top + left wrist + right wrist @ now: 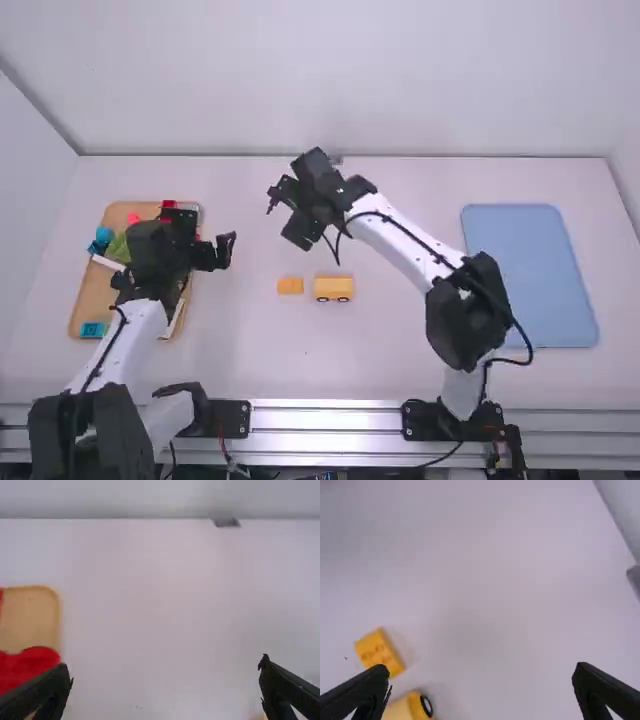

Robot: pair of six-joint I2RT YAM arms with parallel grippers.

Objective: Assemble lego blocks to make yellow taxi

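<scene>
A small yellow-orange studded block (290, 286) lies on the white table, just left of and apart from a longer yellow taxi body (334, 287) with dark wheels along its near side. In the wooden tray (84, 302) at left lie blue (103, 236), green (118, 248), red (168, 204) and turquoise (93, 330) blocks.

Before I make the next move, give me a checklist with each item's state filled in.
1. Left claw open and empty: ok.
2. Right claw open and empty: ok.
3. Claws well apart from each other: ok.
4. Small yellow block standing apart from the wheeled yellow block, with no claw on it: ok.
5. The two yellow blocks joined into one taxi: not ok, a gap lies between them.
6. Wheeled yellow block's studs facing up, ready to take another piece: cannot tell.
</scene>
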